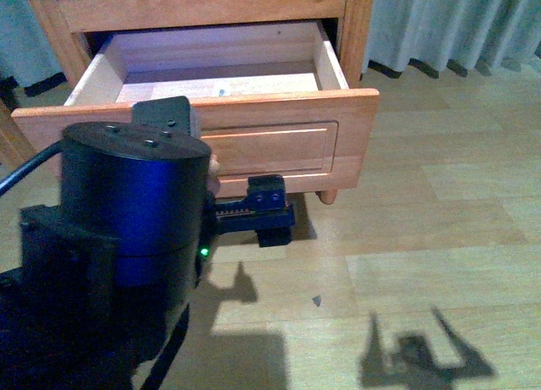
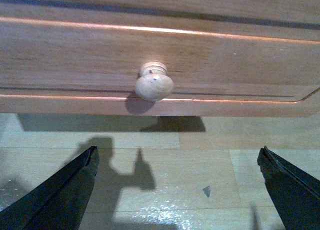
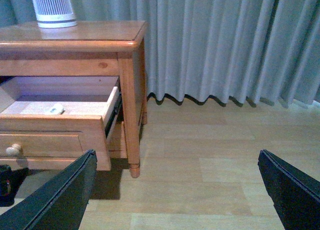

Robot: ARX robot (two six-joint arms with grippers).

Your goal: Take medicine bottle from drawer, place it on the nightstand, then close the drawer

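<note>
Left hand (image 2: pixel 178 151) hangs spread before the knob (image 2: pixel 154 84) of the open drawer (image 2: pixel 225 50); we judge the medicine bottle (image 3: pixel 54 109) inside comes next.

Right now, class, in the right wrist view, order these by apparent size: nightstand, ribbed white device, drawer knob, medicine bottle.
1. nightstand
2. ribbed white device
3. drawer knob and medicine bottle: look alike, left unranked.

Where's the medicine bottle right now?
In the right wrist view, the medicine bottle lies on the pale floor of the pulled-out drawer, just behind its front panel and under the top of the nightstand.
</note>
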